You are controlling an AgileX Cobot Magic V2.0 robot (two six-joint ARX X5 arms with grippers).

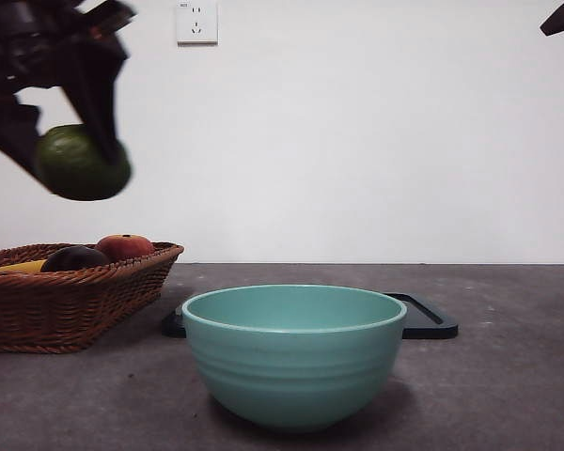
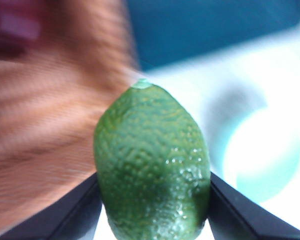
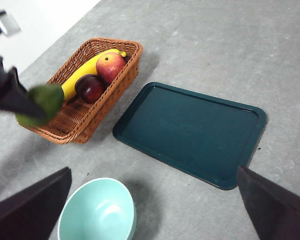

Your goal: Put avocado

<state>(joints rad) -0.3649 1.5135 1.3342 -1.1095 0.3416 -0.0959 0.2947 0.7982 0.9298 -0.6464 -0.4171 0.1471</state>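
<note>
Clearly, in the front view, the job stood about halfway: the avocado (image 1: 82, 163) was already out of the wicker basket (image 1: 70, 305) and hung high in the air above it, pinched in the left gripper (image 1: 75, 155), whose dark arm came in from the upper corner on the basket's side and sloped down to the fruit. What remained, as a judgement, was to carry it across and set it down; the task did not name a place, so either the teal bowl (image 1: 294, 352) beside the basket or the dark tray (image 1: 423, 318) behind that bowl seemed a fair guess. A red apple (image 1: 124, 246) and a dark purple fruit (image 1: 73, 258) lay in the basket, with a sliver of banana (image 1: 17, 268). The right gripper (image 1: 562, 19) showed only as a black tip in the far top corner, waiting. In the left wrist view, the two jaws were pressed against opposite flanks of the pebbly green avocado (image 2: 152, 167), stem end pointing away from the wrist; beyond it the basket weave was badly blurred, so the fruit probably hung over the basket's rim, though that could not be fixed. In the right wrist view, the right gripper's jaws stood spread wide and empty, well away from the basket, looking down on tray (image 3: 190, 132), bowl (image 3: 97, 212) and basket (image 3: 82, 125), with the avocado (image 3: 42, 102) held above the basket's near edge.
</note>
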